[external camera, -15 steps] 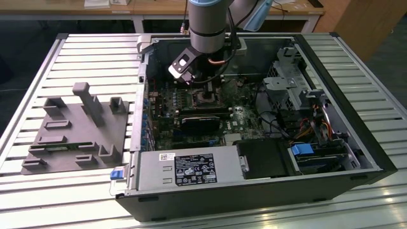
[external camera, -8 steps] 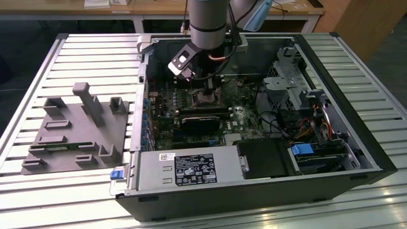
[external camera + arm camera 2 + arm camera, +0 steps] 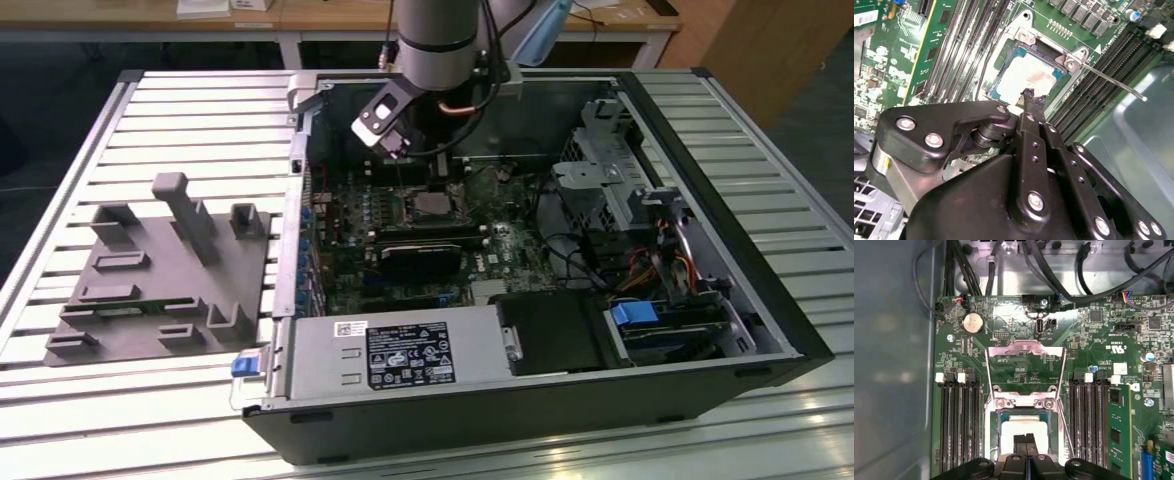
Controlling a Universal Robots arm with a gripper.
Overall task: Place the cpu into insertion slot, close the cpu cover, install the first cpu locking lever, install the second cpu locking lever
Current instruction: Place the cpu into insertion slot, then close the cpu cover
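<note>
the gripper (image 3: 1029, 96), pinched together, hangs over the cpu (image 3: 1021, 79) in the insertion slot (image 3: 991, 83).

1 grey fixture (image 3: 147, 290) (moulded) beside computer case (image 3: 534, 415).

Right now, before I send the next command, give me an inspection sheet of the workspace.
Surface: slatted metal table carrying the open computer case.
Job's things: cpu lying in the insertion slot; cpu cover raised open; a locking lever swung free.
Clutter: grey fixture on the table, at the exterior view's left.
Grippers: gripper shut, tips at the cpu's top.
Cables: black cables beyond the board.
Surroundings: wooden desks behind.
</note>
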